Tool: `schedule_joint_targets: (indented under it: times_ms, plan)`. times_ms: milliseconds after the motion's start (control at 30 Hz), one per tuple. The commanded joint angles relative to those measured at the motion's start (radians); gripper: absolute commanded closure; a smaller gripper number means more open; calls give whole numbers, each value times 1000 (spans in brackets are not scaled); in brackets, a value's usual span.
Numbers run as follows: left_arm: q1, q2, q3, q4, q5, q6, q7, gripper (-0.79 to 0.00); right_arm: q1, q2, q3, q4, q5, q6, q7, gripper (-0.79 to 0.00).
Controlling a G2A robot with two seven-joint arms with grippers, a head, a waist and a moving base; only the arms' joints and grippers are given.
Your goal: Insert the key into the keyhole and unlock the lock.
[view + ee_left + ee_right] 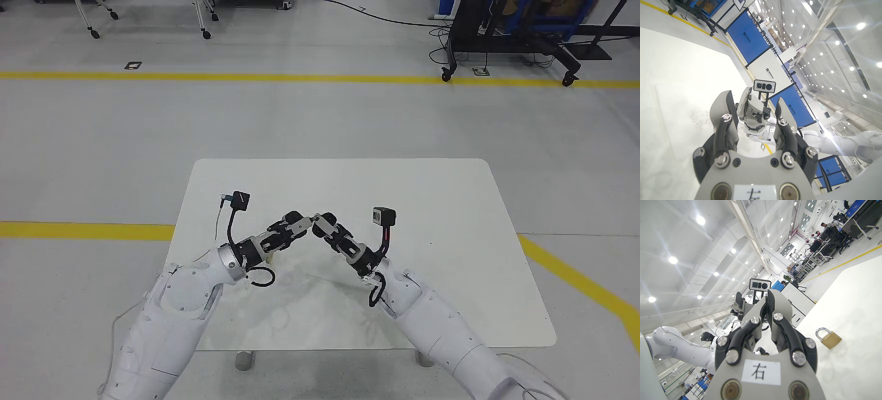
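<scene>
Lock [829, 339] lies flat on counter [848, 294], shackle closed, below left gripper. Right jaws pinched tight on a thin metal piece, likely the key [747, 97]; left jaws wide, empty, facing them above the counter. Risks: lock unheld, so a key push could slide it; thin grip may let key twist or drop.

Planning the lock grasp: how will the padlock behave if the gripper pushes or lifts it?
The padlock: brass-coloured metal body, so probably rigid and heavy for its size. It seems to lie flat on the table, so unlikely to roll or tip; a push would likely slide it on the smooth white top. The shackle looks polished, possibly slippery to grip.
</scene>
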Motion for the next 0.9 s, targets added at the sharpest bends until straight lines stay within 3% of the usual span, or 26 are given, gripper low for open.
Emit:
schedule_joint_targets:
  times_ms: [0,133,333,367,533,867]
  plan:
    - [0,0,2,-1,1,-1,1,-372,0,0,0,0,0,0,0,0]
    - [0,2,3,-2,9,0,5,-305,0,0,0,0,0,0,0,0]
    - [1,4,10,-7,44,1,10,-265,0,0,0,0,0,0,0,0]
    - [2,4,10,-8,47,-1,13,-203,0,0,0,0,0,0,0,0]
    - [2,6,11,-9,59,-1,25,-129,0,0,0,0,0,0,0,0]
    - [3,8,13,-12,83,6,42,-40,0,0,0,0,0,0,0,0]
